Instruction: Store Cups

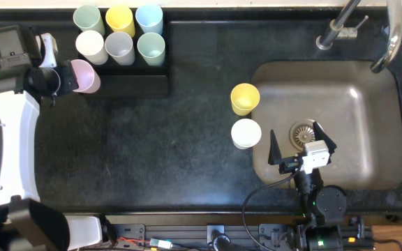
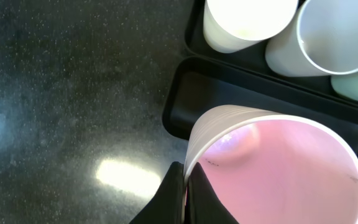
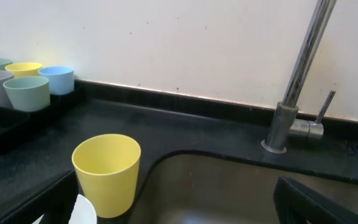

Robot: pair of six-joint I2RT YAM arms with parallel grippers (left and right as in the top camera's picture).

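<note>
Nine cups on my worktop: six in the black tray, one pink cup, one yellow cup, one white cup. One sink, one tap.

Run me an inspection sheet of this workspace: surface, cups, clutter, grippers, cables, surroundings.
Surface: dark speckled counter with a steel sink set in it.
Job's things: six cups upright in a black tray; pink cup at the tray's empty front part; yellow cup and white cup upright on the counter beside the sink.
Clutter: a bottle by the tap.
Grippers: left gripper shut on the pink cup's rim; right gripper open over the sink.
Cables: black cable looping near the right arm's base.
Surroundings: faucet, pale wall.
</note>
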